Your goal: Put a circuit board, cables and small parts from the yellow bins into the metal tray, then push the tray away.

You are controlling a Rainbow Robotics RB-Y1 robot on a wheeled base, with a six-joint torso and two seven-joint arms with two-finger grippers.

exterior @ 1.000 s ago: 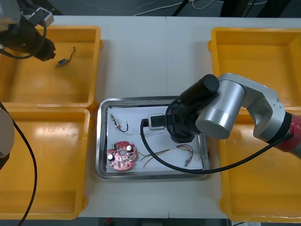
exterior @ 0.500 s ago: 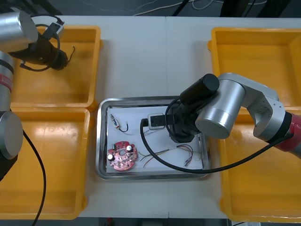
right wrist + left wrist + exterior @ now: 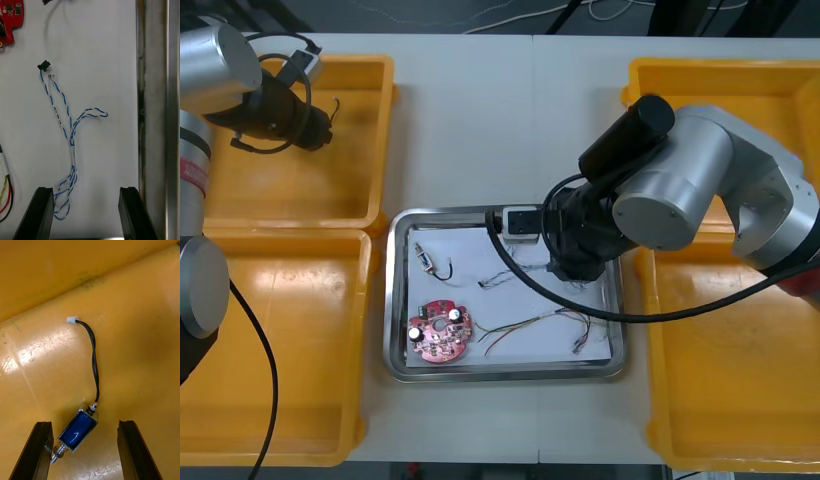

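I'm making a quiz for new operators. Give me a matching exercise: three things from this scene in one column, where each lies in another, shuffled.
Things:
1. round red circuit board
2. twisted blue and white cable
3. small metal part in the left wrist view

Places:
A. far left yellow bin, between the fingers of the open left gripper
B. metal tray, near left corner
C. metal tray, below the open right gripper

Pairs: 1-B, 2-C, 3-A
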